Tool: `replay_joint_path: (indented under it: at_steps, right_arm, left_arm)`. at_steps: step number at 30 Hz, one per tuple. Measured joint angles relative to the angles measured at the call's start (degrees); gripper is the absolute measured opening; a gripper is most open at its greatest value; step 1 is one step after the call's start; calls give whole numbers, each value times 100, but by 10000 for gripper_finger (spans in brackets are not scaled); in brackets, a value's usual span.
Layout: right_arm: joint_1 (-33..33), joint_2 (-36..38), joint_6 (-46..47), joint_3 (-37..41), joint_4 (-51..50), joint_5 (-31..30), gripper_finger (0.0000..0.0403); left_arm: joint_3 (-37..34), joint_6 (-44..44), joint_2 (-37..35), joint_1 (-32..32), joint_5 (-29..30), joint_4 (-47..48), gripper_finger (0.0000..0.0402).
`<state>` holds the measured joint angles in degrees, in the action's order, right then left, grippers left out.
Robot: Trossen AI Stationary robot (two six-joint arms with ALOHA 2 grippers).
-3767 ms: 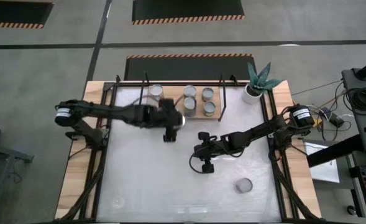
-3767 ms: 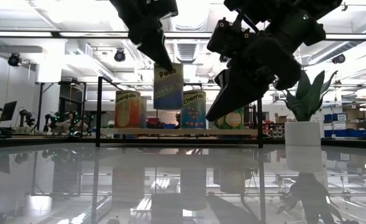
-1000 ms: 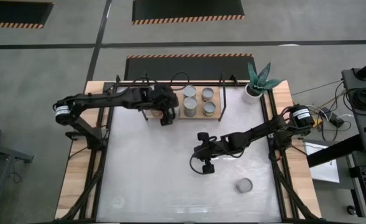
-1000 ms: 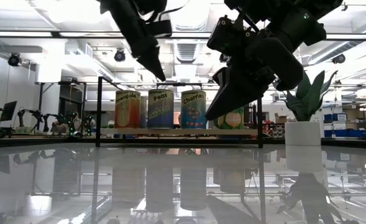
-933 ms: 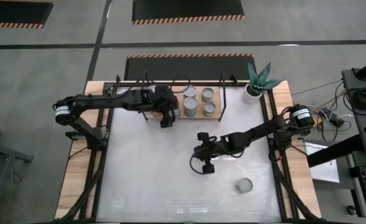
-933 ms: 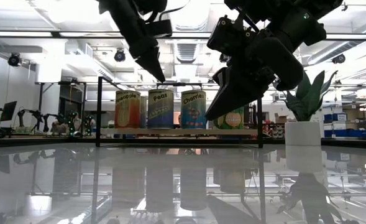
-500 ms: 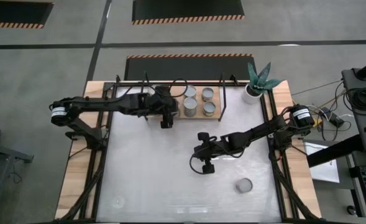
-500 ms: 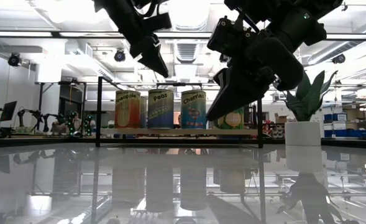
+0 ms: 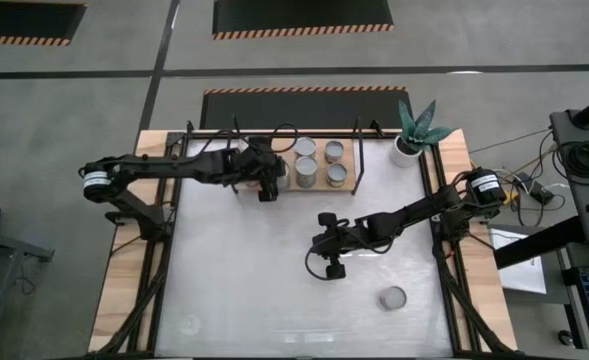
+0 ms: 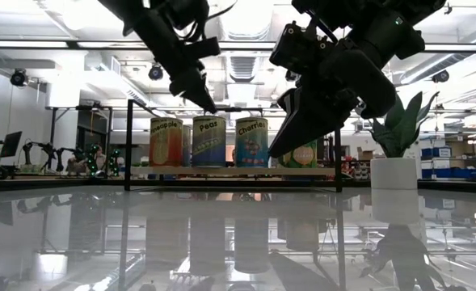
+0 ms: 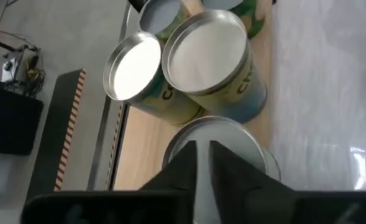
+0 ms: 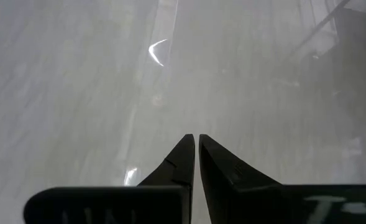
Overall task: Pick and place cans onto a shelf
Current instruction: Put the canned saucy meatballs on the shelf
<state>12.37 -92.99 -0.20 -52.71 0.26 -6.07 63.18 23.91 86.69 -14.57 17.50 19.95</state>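
A single can [image 9: 393, 297] stands alone on the white tabletop [image 9: 234, 290], near its front right area and well apart from everything else.

The right gripper [image 9: 332, 262] hangs above the table's middle, between that can and the shelf. In the right wrist view its fingers [image 12: 181, 158] meet at the tips with only a thin slit between them; they hold nothing, and only bare tabletop lies beyond.

The left gripper [image 9: 265, 190] sits at the shelf's front edge, toward its left part. In the left wrist view its fingers [image 11: 184, 163] are closed together, empty, directly above the silvery lid of a can [image 11: 215, 134]. Two further cans [image 11: 207, 62] stand just beyond it, touching each other.

The shelf [image 9: 349, 187], a wooden board in a black rod frame, lies at the table's far edge. From above, four cans [image 9: 319, 163] stand in a two-by-two block on its right part. In the low view, cans labelled Pineapple [image 10: 166, 141], Peas [image 10: 209, 141] and Cherries [image 10: 251, 141] stand in a row.

A white plant pot [image 9: 406, 148] stands at the far right, just beside the shelf.
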Motion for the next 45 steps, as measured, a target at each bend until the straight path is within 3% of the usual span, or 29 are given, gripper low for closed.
replay_joint_path:
  at_steps: [2, 7, 12, 16, 21, 28, 34, 39, 43, 45]
  right_arm:
    - [-1, 0, -68, 0, 0, -2, 13]
    - [-1, 94, -199, -2, -14, -17, 13]
    - [-1, 479, -313, -7, -160, -71, 13]
    - [-1, 941, -305, -7, -549, -498, 13]
    - [-4, 1570, 218, -7, -874, -963, 13]
    - [-1, 2467, 1697, -65, -1350, -861, 13]
    - [186, 2430, 1982, -764, -1823, -790, 13]
    - [218, 1931, 3238, -1597, -3396, 338, 13]
    - [676, 1606, 5694, -1753, -5041, 1729, 13]
    - [1070, 1515, 6883, -1747, -5636, 1973, 13]
  left_arm:
    - [2, -28, -36, 19, 2, -71, 8]
    - [-120, 62, -562, 359, 305, -959, 5]
    - [-688, 96, -1351, 769, 297, -1684, 0]
    - [-1253, 5, -1953, 965, 296, -2325, 0]
    - [-1848, -182, -2477, 968, 304, -2974, 0]
    - [-2012, -193, -2686, 970, 299, -3066, 0]
    - [-1990, -152, -2685, 970, 299, -3061, 0]
    - [-1985, -150, -2690, 970, 299, -3049, 0]
    - [-1985, -150, -2691, 970, 299, -3003, 0]
    - [-1985, -150, -2690, 970, 299, -3001, 0]
